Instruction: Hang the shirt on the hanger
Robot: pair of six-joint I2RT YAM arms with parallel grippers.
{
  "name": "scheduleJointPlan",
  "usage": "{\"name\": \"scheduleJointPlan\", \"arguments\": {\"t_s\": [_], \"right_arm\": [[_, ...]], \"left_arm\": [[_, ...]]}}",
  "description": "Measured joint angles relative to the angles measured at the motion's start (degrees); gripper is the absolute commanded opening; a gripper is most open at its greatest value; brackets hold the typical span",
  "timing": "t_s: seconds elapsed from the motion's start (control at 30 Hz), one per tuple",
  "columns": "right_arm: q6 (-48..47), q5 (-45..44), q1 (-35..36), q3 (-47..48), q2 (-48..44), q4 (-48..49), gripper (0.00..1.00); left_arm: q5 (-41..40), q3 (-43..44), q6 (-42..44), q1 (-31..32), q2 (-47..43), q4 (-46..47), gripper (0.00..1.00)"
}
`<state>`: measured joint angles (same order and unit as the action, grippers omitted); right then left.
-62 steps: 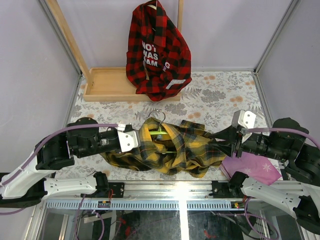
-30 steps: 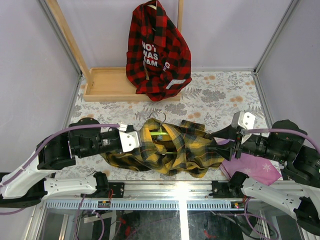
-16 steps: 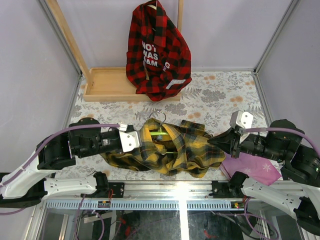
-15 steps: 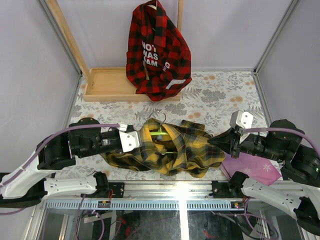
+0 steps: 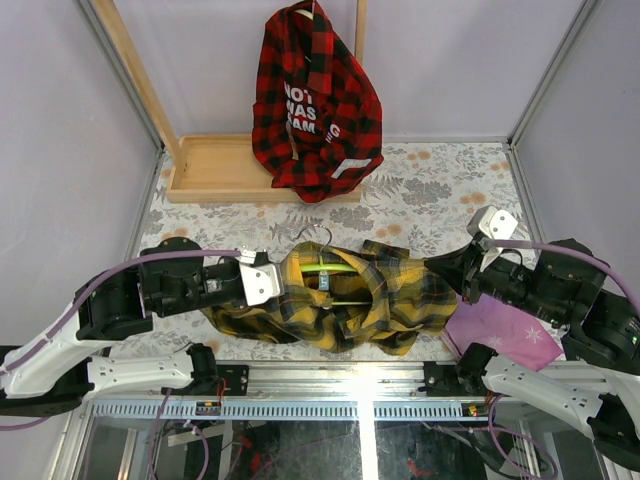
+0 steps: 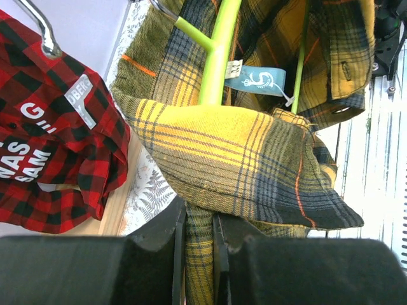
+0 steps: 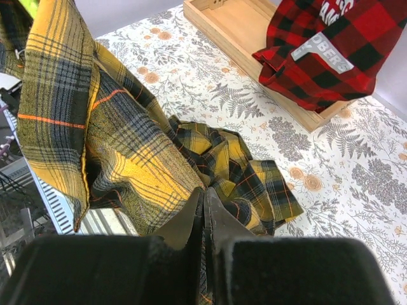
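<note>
Top external: shirt (image 5: 400,300) bunched near-middle of counter (image 5: 430,190), hanger (image 5: 330,264) inside collar. Left claw (image 6: 198,222) and right claw (image 7: 204,200) each pinch shirt cloth. Draping step, I'd say; next, seat shoulders over hanger ends.

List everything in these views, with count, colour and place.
Yellow plaid shirt: one, yellow and dark green, bunched at the table's near middle, draped over the hanger.
Hanger: one, lime green, inside the shirt's collar.
Red plaid shirt: one, red and black with white lettering, hanging at the far edge.
Wooden rack: one, light wood, far left.
Purple cloth: one, near right.
Table: one, floral cover.
Left gripper: shut on the yellow shirt's left side.
Right gripper: shut on its right edge.
</note>
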<state>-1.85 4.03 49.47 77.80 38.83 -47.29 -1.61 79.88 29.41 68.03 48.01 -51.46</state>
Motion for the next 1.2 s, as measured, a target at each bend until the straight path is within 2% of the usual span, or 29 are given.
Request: {"name": "scheduleJointPlan", "arguments": {"t_s": [0.07, 0.13, 0.17, 0.23, 0.27, 0.53, 1.0, 1.1, 1.2], "right_arm": [[0.48, -0.57, 0.0, 0.0, -0.02, -0.04, 0.01], [0.7, -0.5, 0.0, 0.0, -0.07, -0.13, 0.09], [0.79, -0.33, 0.0, 0.0, -0.09, -0.2, 0.19], [0.94, 0.17, 0.0, 0.0, -0.15, -0.37, 0.48], [0.76, 0.22, -0.02, 0.0, -0.26, -0.5, 0.54], [-2.75, 6.97, -0.02, 3.69, 0.17, -0.48, 0.69], [-10.25, 21.46, -0.02, 5.4, 12.68, -1.29, 0.69], [-10.6, 23.65, -0.04, 5.31, 13.38, -1.25, 0.62], [-10.6, 24.98, -0.02, 4.22, 13.38, -0.48, 0.46]], "left_arm": [[-0.2, -0.2, 0.0, 0.0, 0.0, 0.11, 0.0], [-0.37, -0.33, -0.02, 0.0, -0.04, 0.17, 0.0], [-0.46, -0.44, 0.0, 0.0, -0.11, 0.24, 0.0], [-0.63, -0.66, 0.0, 0.0, -0.24, 0.31, 0.0], [-0.76, -0.68, 0.02, 0.0, -0.31, 0.28, 0.0], [-0.46, -0.72, 0.63, 0.0, -0.74, 0.28, 0.0], [1.46, -0.74, 0.87, 0.0, -0.42, 0.28, 0.0], [1.64, -0.74, 0.9, 0.0, -0.07, 0.28, 0.0], [1.7, -0.74, 0.92, 0.0, 0.33, 0.28, 0.0]]}}
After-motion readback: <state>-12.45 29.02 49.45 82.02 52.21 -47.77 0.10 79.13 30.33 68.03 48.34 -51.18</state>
